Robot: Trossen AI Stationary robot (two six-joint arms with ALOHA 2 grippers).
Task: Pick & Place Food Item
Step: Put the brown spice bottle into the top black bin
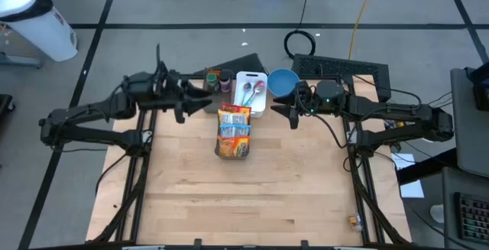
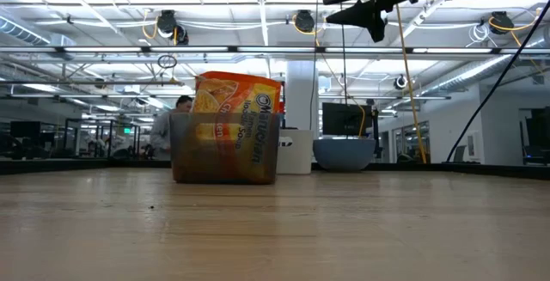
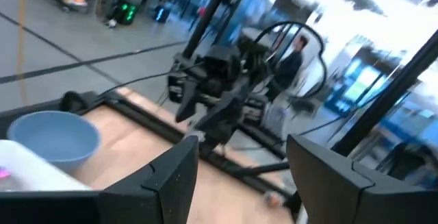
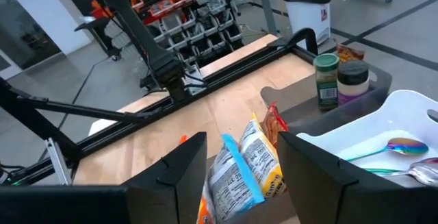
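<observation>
Two end effectors up off the surface, nothing gripped. High view: left end effector (image 1: 200, 105) and right end effector (image 1: 284, 112) flank the noodle packets (image 1: 233, 131), which stand in a small clear bin at the back-centre of the surface (image 1: 252, 196), just in front of the white tray (image 1: 255, 105) with spoons. The packets' width runs side to side across the bin.

Low view: packets upright, tops poking above the bin (image 2: 223, 156); blue bowl (image 2: 344, 153) beside it.

Left wrist view: my fingers (image 3: 171, 183) spread apart, empty.

Right wrist view: fingers (image 4: 181, 169) spread, packets between and below them. Risk as I judge it: thin, crinkly packets packed close, so a descent may pinch two, or drag the light bin and tip it into the tray.
</observation>
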